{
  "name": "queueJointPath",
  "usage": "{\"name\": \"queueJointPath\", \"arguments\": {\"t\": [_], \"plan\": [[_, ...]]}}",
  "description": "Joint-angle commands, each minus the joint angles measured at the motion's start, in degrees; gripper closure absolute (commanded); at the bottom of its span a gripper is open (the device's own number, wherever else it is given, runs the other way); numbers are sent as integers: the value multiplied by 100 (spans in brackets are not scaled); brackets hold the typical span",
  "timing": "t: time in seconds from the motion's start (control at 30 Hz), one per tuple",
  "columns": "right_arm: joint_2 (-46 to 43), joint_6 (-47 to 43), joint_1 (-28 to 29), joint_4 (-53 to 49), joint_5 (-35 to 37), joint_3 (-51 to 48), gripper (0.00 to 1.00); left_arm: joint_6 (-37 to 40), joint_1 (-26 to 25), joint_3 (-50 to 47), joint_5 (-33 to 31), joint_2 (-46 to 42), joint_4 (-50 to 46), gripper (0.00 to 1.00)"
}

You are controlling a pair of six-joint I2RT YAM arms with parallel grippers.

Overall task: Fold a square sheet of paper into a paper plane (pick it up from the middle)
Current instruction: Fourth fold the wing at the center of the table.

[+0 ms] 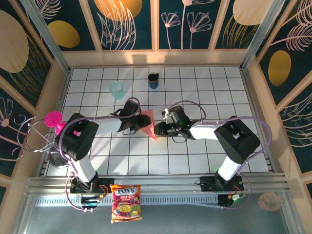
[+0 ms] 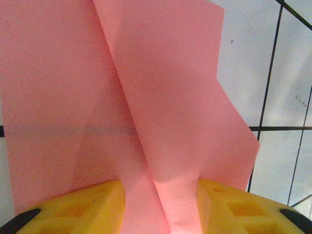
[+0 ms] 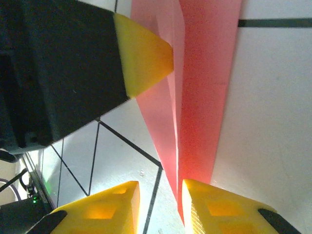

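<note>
- While both arms reach inward over the white tiled table (image 1: 195,161), the paper plane (image 1: 149,124) lies flat between them near the table's middle. It is a narrow salmon-pink triangle, broad end toward the far wall, point toward the near edge.
- Left gripper (image 2: 161,212): sits at the plane's left side.
  - Its wrist view shows the yellow fingertips (image 2: 78,207) apart, with pink paper running through the gap between them.
  - A long crease comes down from the top of that view into the gap. One flap overlaps the other to the right of the crease, and its right edge is stepped.
  - Cannot tell whether the tips press on the paper or sit just over it. Not clamped on it.
- Right gripper (image 3: 158,209): sits at the plane's right side, near the point.
  - Jaws apart, with bare tile and a dark grout line visible in the gap.
  - The plane's tapering end comes down to the inner edge of the finger on the right of that view. Touching or just short, cannot tell. Nothing gripped.
- The right wrist view also catches one yellow tip of the left gripper on its black body, meeting the plane's edge from the opposite side.
- Elsewhere:
  - A teal cup (image 1: 116,90) and a dark mug (image 1: 153,80) stand upright on the far tiles, well apart from the plane.
  - A magenta goblet (image 1: 53,119) is at the table's left edge by a wire rack (image 1: 34,136).
  - A snack bag (image 1: 126,202) is at the near rail, beside the left arm's base.
</note>
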Motion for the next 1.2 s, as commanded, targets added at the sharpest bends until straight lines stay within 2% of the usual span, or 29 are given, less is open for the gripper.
{"name": "queueJointPath", "arguments": {"t": [0.0,0.3,0.53,0.77,1.17], "plan": [[-99,139,-30,77,295,-96,70,232,11,-274,-925,639,-1160,54],[302,-88,241,-80,111,223,71,234,-24,-283,-1126,864,-1284,54],[496,-107,269,-183,156,304,79,216,-29,-283,-1183,921,-1329,54],[585,-212,277,-313,266,335,80,190,-29,-281,-1188,979,-1328,54],[623,-172,251,-339,266,248,90,184,-29,-257,-1266,1031,-1413,56]]}}
